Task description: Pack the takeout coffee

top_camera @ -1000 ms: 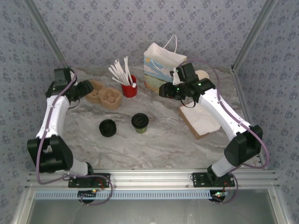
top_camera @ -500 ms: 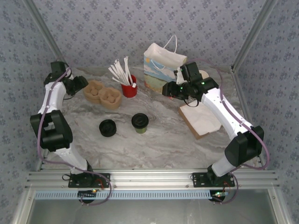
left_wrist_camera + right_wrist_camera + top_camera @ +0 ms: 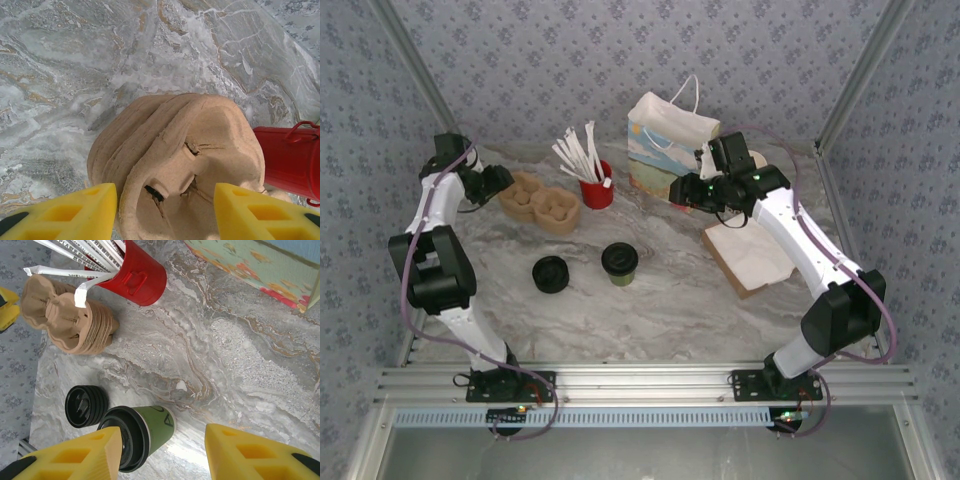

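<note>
On the marbled bench [image 3: 670,300] the left arm [image 3: 432,215] has folded in at upper left, left fingers [image 3: 75,210] spread just short of the pulp carriers [image 3: 185,165], right fingers [image 3: 75,455] spread empty, takeout coffee [image 3: 619,263] unpacked.

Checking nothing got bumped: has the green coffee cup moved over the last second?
No. In the top view the takeout coffee sits where it was, with the same gap to the black lids beside it.

A lab test cell (dressed up homely): aluminium frame [image 3: 650,380], patterned wall panels [image 3: 570,60], marble-look table [image 3: 660,310].
</note>
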Tool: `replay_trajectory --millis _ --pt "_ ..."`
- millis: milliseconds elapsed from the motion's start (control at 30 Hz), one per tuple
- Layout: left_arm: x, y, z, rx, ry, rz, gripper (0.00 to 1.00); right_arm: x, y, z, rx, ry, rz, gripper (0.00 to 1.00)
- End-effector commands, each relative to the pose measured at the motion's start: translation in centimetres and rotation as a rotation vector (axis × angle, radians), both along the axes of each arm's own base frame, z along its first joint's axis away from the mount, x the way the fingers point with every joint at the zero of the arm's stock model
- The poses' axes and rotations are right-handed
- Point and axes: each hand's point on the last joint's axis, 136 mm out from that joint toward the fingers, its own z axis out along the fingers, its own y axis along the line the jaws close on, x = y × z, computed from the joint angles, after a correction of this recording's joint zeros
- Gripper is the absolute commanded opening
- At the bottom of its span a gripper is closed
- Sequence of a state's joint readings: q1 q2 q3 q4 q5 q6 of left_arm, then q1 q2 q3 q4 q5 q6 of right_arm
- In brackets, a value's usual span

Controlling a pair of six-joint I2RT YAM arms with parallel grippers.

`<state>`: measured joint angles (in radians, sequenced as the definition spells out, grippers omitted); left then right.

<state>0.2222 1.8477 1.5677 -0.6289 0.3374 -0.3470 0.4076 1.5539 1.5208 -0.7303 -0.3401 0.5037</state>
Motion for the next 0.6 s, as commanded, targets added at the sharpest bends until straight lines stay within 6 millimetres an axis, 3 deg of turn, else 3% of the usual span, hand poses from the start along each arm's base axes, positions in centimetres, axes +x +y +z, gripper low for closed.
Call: replay_trajectory --millis 0,367,567 --pt "0.2 -0.6 0.5 -0.009 -0.017 -0.042 0.54 -0.2 -0.4 -0.2 0.001 0.019 0.002 0.5" --pt "0.0 -1.9 0.5 -0.036 -0.026 -0.084 0.54 -0.1 -0.7 -0.2 0.009 0.021 -0.007 0.5" --pt "-0.2 -2.4 0.3 -0.063 -0.025 -0.095 0.51 0.3 -1.0 1.1 0.025 -0.001 -0.016 0.49"
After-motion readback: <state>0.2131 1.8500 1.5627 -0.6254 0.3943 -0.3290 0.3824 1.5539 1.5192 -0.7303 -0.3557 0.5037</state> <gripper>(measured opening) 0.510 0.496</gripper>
